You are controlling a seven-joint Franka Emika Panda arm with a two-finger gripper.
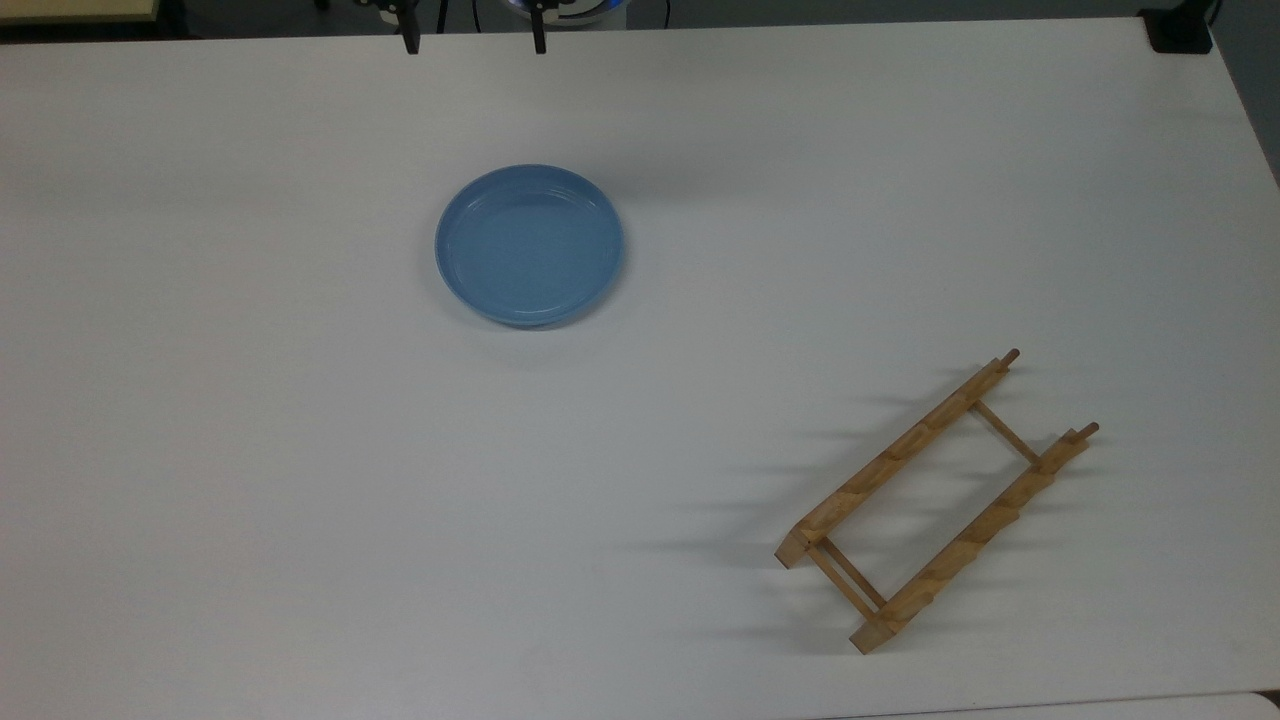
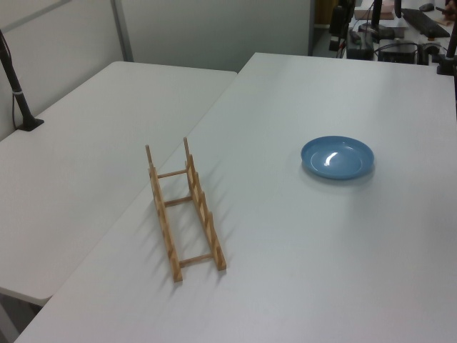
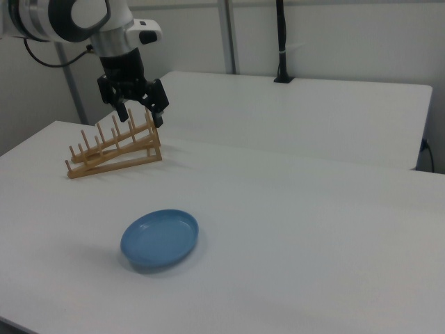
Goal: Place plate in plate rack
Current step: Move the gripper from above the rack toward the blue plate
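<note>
Approach step, nothing grasped yet. Light-blue plate [image 1: 529, 245] lies flat, rim up, on the white table [image 1: 250, 450] — well apart from the wooden plate rack [image 1: 935, 500]. Gripper [image 3: 139, 113] hangs above the table, fingers spread wide, empty. Next move, likely: descend to the plate's rim and pinch its edge.

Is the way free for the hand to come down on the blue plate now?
Probably yes. The plate lies flat and alone on the table, the rack stands well apart, and the open hand hangs in the air with nothing between.
</note>
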